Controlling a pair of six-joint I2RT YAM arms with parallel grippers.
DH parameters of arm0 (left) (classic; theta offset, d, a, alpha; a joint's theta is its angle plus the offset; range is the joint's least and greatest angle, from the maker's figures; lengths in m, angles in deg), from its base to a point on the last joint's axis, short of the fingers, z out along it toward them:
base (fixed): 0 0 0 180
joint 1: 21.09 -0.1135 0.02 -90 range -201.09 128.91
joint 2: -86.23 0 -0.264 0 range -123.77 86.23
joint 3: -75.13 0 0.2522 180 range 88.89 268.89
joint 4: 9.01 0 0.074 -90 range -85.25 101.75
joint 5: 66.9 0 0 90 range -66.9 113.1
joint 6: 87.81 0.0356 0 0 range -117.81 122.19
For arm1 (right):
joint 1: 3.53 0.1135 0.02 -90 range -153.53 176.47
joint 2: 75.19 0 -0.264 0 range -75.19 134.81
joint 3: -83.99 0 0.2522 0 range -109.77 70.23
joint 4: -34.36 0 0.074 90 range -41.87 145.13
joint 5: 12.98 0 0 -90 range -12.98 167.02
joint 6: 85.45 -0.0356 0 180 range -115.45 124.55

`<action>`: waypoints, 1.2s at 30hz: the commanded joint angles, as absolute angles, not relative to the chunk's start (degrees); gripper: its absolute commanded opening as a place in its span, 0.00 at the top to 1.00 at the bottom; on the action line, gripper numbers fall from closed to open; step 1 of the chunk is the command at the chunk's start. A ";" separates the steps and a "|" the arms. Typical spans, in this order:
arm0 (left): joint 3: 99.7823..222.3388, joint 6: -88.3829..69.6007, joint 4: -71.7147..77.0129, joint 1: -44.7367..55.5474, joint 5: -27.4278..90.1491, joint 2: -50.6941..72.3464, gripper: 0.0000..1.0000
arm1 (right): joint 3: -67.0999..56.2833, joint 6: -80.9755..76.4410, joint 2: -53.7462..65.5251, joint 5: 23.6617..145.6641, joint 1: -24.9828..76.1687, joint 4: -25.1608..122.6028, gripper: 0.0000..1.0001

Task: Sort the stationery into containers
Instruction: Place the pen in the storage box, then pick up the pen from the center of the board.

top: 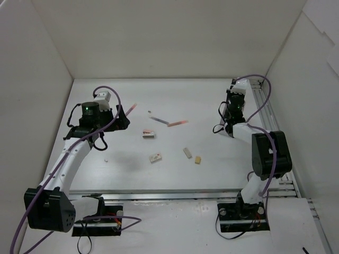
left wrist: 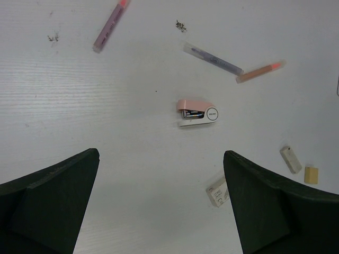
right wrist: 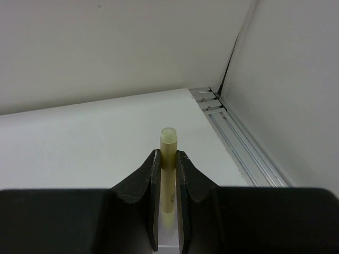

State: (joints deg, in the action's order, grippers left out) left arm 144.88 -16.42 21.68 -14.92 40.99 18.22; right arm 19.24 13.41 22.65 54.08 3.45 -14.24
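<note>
Right gripper (right wrist: 168, 161): jaws closed tight on the yellow-green pen (right wrist: 168, 143), pinched mid-barrel with the capped end standing up past the fingertips. Judged reason for the lengthwise hold: the pen can slide down into a narrow slot without tipping. A pale white edge (right wrist: 168, 246) sits directly below the pen. It is probably the bin, but I cannot confirm this, and the overhead view hides that spot behind the arm at the back right of the table (top: 127, 174). Left gripper (left wrist: 160, 159): fingers spread wide, holding nothing, hovering above the loose items. It looks poised to choose the next pick. Unsorted on the table: pink pen (left wrist: 110, 26) at far left, a clear purple-tinted pen (left wrist: 213, 58) end to end with the orange pen (left wrist: 260, 71), and a small pink stapler (left wrist: 197, 112) in the middle. The beige eraser (left wrist: 291, 159) and yellowish eraser (left wrist: 311, 174) lie just beside each other, and the white labelled eraser (left wrist: 217, 193) lies near the right-hand finger. Judgement: task early, with one pen at drop-off and the rest waiting.
</note>
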 commanded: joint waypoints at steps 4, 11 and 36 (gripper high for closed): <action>148.83 -15.83 19.96 -14.68 39.97 17.06 0.00 | 18.02 11.32 22.72 54.08 2.80 -21.57 0.94; 150.76 -15.83 19.96 -14.68 39.62 14.52 0.00 | 22.76 8.51 18.24 53.03 2.97 -21.57 0.53; 173.54 -2.38 27.35 -17.84 53.86 -10.71 0.00 | -11.15 11.74 18.83 89.57 18.34 55.49 0.02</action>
State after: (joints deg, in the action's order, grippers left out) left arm 172.61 -3.22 29.35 -17.32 48.77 -13.21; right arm -6.13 6.96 11.64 79.44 15.25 38.17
